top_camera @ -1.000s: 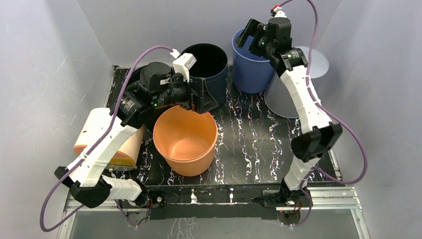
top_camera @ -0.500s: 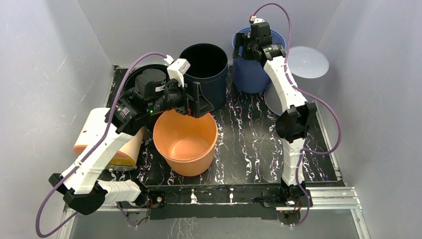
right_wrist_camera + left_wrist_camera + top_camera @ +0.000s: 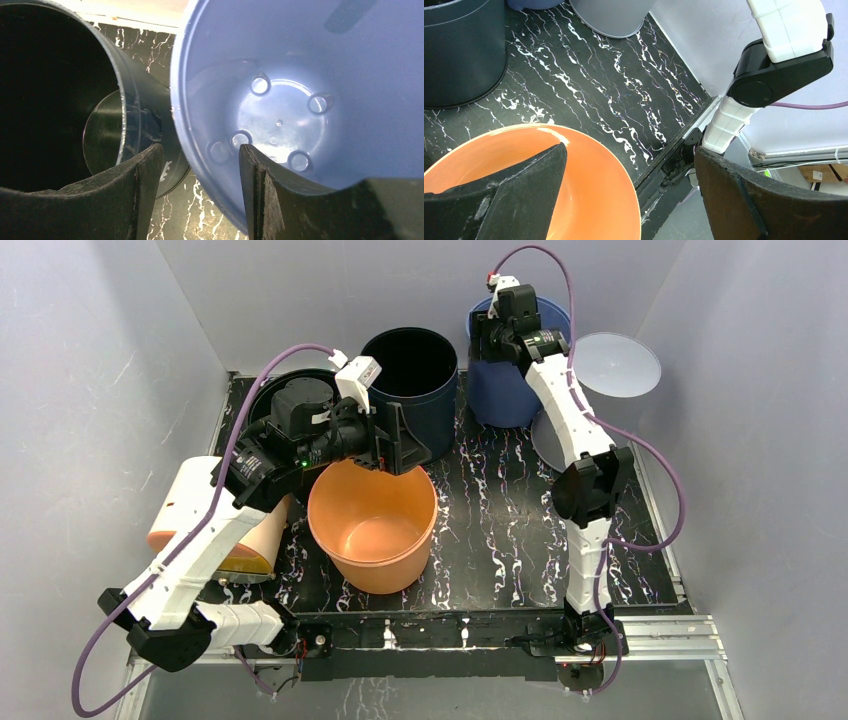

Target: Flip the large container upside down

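Observation:
The large blue container (image 3: 505, 390) stands upright at the back of the mat, its open mouth up and its inside empty (image 3: 280, 110). My right gripper (image 3: 490, 335) reaches down over its left rim. In the right wrist view the right gripper (image 3: 201, 149) straddles that rim, one finger inside and one outside, with a gap still showing beside the wall. My left gripper (image 3: 400, 445) hangs wide open over the back rim of an orange container (image 3: 372, 530). In the left wrist view the left gripper (image 3: 630, 150) holds nothing.
A dark navy container (image 3: 410, 370) stands right beside the blue one, nearly touching it (image 3: 50, 90). A grey container (image 3: 611, 15) with a pale top sits at the back right. A tan container (image 3: 250, 540) lies at the left, and a black bowl (image 3: 265, 400) is behind the left arm.
My right arm has swung left and down from above the blue container onto its left rim, and its jaws have narrowed. The left arm shifted slightly, then held still.

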